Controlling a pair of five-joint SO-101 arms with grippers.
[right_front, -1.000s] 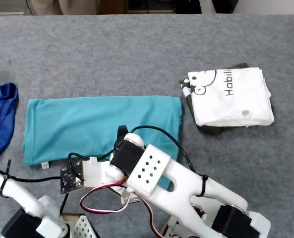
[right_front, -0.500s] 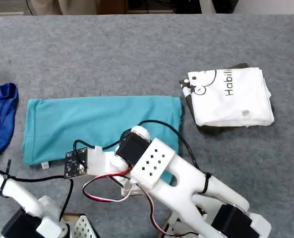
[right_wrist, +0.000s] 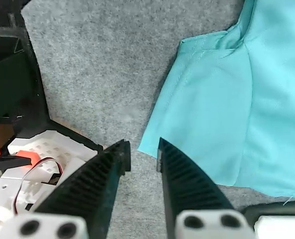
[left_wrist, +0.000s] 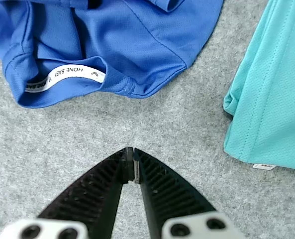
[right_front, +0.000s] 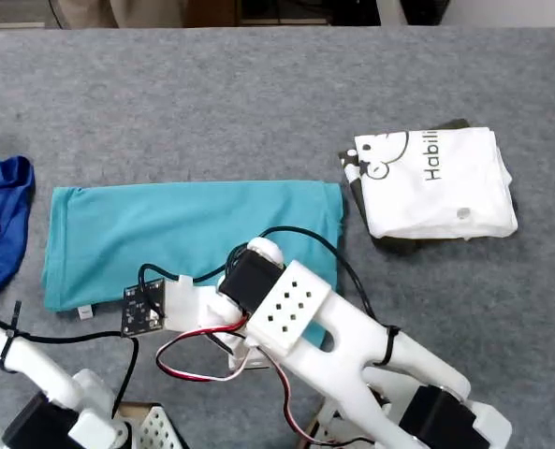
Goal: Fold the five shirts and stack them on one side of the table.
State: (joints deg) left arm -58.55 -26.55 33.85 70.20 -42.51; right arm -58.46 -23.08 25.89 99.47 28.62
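Observation:
A teal shirt [right_front: 188, 238] lies flat on the grey table, folded into a long strip. My right arm [right_front: 286, 313] stretches over its near right part. In the right wrist view my right gripper [right_wrist: 142, 149] is open by a narrow gap, its tips at a loose corner of the teal shirt [right_wrist: 222, 114], nothing held. A crumpled blue shirt [right_front: 1, 215] sits at the table's left edge. My left gripper [left_wrist: 131, 164] is shut and empty above bare table, short of the blue shirt [left_wrist: 112, 40] and beside the teal shirt's end [left_wrist: 271, 99]. A folded white shirt [right_front: 436, 182] rests on a dark folded one [right_front: 399, 245] at the right.
The left arm's base [right_front: 34, 393] and cables take up the near left corner. The right arm's base [right_front: 436, 412] stands at the near right. Bare grey table [right_front: 258, 94] runs along the far side.
My right gripper's tips have shifted a little down and toward the table's near edge, and are still moving slowly. The shirts have not moved.

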